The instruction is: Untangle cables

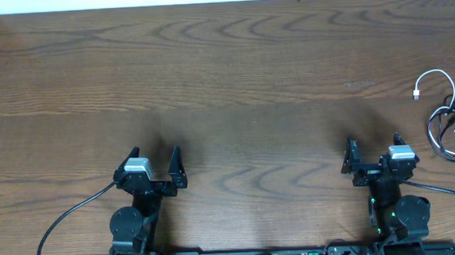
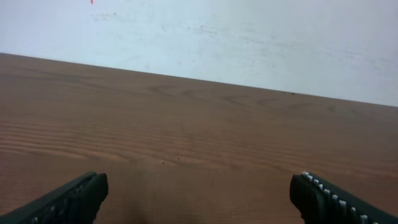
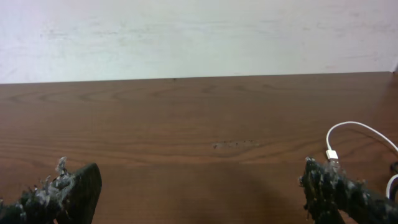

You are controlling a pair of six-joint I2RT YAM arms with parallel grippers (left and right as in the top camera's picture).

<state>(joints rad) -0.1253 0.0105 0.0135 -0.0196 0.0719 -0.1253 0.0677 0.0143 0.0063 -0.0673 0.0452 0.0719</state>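
Note:
The white cable (image 1: 434, 77) and the black cable (image 1: 443, 129) lie looped together at the table's far right edge, the white plug end (image 1: 417, 95) pointing toward the front. The white cable's plug also shows in the right wrist view (image 3: 332, 155), just beyond the right finger. My right gripper (image 1: 373, 146) is open and empty, to the left of the cables and nearer the front. My left gripper (image 1: 153, 158) is open and empty at the front left, far from the cables. Both jaws show wide apart over bare wood in the left wrist view (image 2: 199, 196) and the right wrist view (image 3: 202, 190).
The brown wooden table (image 1: 225, 74) ends at a white wall at the back. A faint scuff mark (image 1: 358, 84) sits left of the cables. Black cables (image 1: 66, 219) trail from both grippers at the front edge.

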